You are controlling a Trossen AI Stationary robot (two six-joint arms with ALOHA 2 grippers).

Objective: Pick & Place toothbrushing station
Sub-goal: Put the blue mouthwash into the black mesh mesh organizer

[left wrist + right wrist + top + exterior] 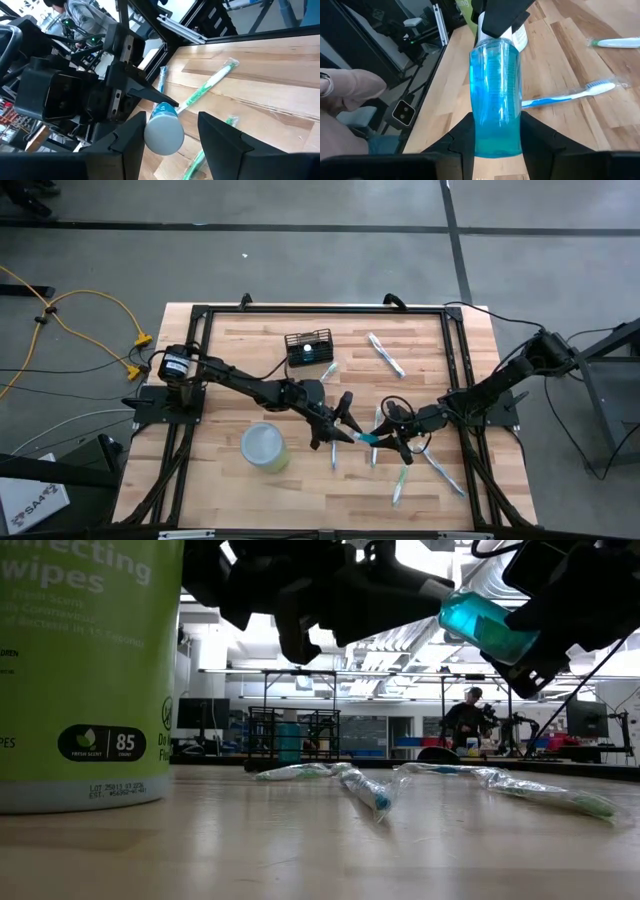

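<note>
A clear blue bottle with a white cap hangs above the table's middle, between my two grippers. My right gripper is shut on it. My left gripper is open, with one finger on each side of the cap. I cannot tell whether it touches the cap. The black wire-mesh holder stands on its base at the far middle of the table, away from both grippers. My right gripper pinches the bottle's blue body between its two fingers, at the end away from the cap. The fingers come about level from the table's right and lie along the bottle. The bottle is lifted clear, slightly tilted, cap toward my left gripper.
A yellow-green wipes canister with a pale lid stands at the near left. Several wrapped toothbrushes lie on the table: one by the holder, others under and near the grippers. A black frame edges the table. A person stands in the room behind.
</note>
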